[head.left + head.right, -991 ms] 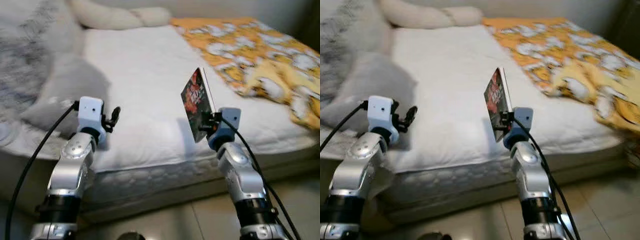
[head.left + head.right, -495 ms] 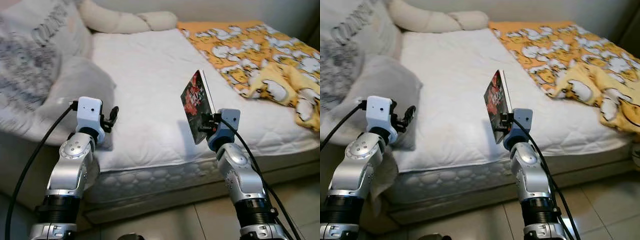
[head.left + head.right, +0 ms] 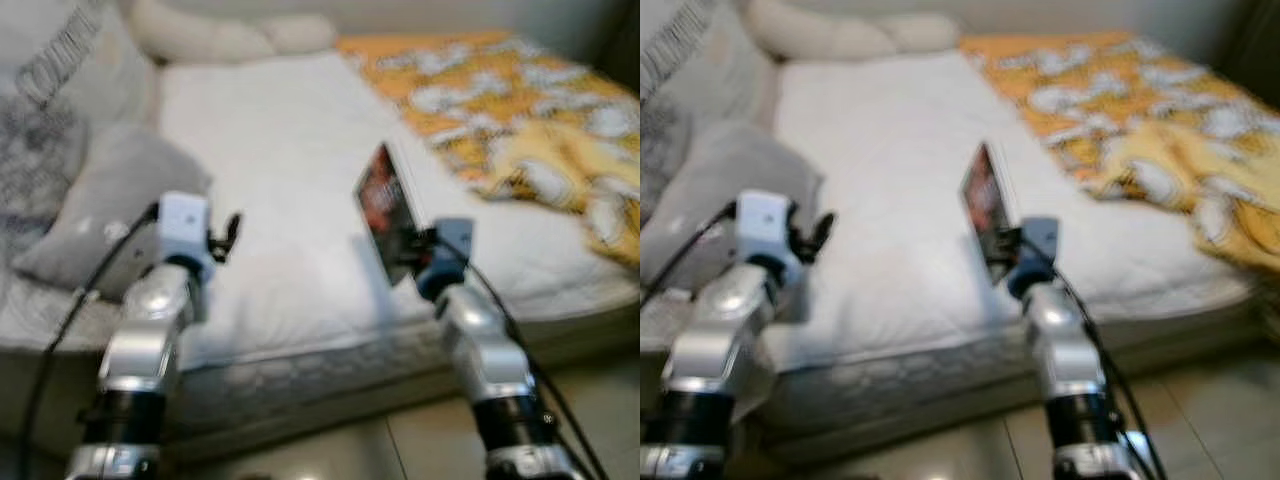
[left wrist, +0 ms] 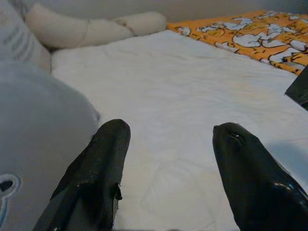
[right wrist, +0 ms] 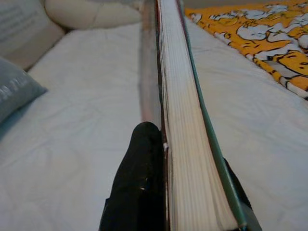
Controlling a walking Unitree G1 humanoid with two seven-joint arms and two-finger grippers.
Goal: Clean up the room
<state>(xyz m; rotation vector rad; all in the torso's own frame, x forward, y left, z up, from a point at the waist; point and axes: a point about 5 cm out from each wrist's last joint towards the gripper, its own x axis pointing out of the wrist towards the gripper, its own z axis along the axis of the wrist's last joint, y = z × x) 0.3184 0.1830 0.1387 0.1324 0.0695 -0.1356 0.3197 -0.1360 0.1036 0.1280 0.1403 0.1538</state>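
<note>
A book [image 3: 385, 205] with a dark red-and-black cover is held upright, slightly tilted, above the near edge of the white mattress [image 3: 290, 150]. Its pale page edges [image 5: 185, 139] are seen end-on, clamped between the black fingers [image 5: 142, 183] of the right gripper [image 3: 412, 250].

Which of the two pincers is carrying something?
The right pincer: it's clamped on the edge of an upright book. The left pincer is open and empty above the white mattress.

Blurred book [image 3: 986, 207], apparently hand-held [image 3: 1006, 243]
</note>
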